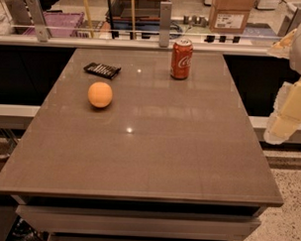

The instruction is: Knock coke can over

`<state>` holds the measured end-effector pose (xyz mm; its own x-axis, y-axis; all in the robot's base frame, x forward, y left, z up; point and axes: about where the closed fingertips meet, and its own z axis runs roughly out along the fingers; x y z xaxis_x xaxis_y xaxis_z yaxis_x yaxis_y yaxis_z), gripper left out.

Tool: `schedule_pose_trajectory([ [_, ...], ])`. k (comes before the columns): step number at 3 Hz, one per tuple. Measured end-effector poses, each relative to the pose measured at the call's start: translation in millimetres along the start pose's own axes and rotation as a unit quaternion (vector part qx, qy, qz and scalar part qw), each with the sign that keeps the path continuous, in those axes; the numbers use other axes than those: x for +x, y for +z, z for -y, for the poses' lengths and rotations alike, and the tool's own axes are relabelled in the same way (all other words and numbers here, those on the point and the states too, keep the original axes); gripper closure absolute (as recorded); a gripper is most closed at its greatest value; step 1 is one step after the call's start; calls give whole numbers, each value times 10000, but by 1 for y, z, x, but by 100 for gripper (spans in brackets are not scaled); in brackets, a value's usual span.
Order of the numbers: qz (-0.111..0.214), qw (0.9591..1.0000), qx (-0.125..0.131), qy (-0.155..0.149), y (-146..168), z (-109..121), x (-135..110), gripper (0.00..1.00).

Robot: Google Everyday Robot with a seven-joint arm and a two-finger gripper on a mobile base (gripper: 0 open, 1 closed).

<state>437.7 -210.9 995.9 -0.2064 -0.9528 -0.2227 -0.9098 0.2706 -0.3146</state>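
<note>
The red coke can with white script and a silver top stands upright near the far edge of the brown table, right of centre. My gripper hangs at the right edge of the view, beyond the table's right side and well to the right of and nearer than the can. It touches nothing.
An orange ball lies on the left part of the table. A flat black-wrapped snack bar lies behind it near the far left. A glass railing with metal posts runs behind the table. Cardboard boxes stand beyond it.
</note>
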Motion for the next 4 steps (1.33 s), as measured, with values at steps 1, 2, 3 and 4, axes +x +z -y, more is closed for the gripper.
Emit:
schedule_pose_trajectory([
  [1, 0, 10000, 0, 0, 0, 0, 0, 0],
  [2, 83, 9999, 82, 63, -3, 3, -2, 0],
  [3, 365, 9980, 328, 393, -8, 14, -9, 0],
  [4, 909, 9893, 590, 973, -7, 26, -11, 0],
])
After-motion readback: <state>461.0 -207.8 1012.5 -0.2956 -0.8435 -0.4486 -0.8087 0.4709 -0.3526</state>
